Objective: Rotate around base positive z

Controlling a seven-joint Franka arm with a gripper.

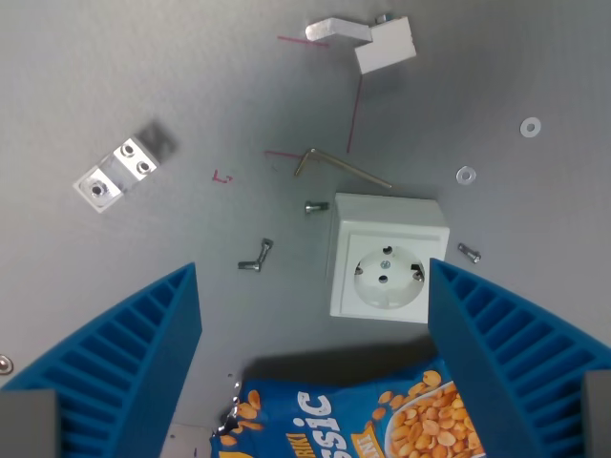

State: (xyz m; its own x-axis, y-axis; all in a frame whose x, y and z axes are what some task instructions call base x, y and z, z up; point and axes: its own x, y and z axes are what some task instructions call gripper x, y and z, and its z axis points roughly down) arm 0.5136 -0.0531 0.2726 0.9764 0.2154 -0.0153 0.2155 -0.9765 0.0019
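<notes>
**Jaws spread wide above a scattered grey surface**

Seen from the wrist view: two blue ribbed fingers [124,367] at 7 and 5 o'clock, parted and gripping nothing; gripper [315,358] released, hovering over the grey surface [191,76]; no contact visible with anything below.

Between the fingers, nearer the 5 o'clock one: white wall socket [387,258], face up, just right of centre, its lower right corner hidden behind that finger. At 6 o'clock, directly below the socket: blue peanut bag [353,415], crumpled, cut off by the frame's lower edge.

Just above the socket, lying flat: bent Allen key [339,164]. At 12 o'clock: white angled bracket [368,38]. At 10 o'clock, well apart from the rest: small metal block with holes [122,172].

Loose hardware around the socket: short screw [316,205] at its upper left corner; two screws [256,256] touching, left of it; another screw [468,252] to its right; two washers [466,175] toward 2 o'clock.

Thin red pen marks [353,114] on the surface near the Allen key.
</notes>
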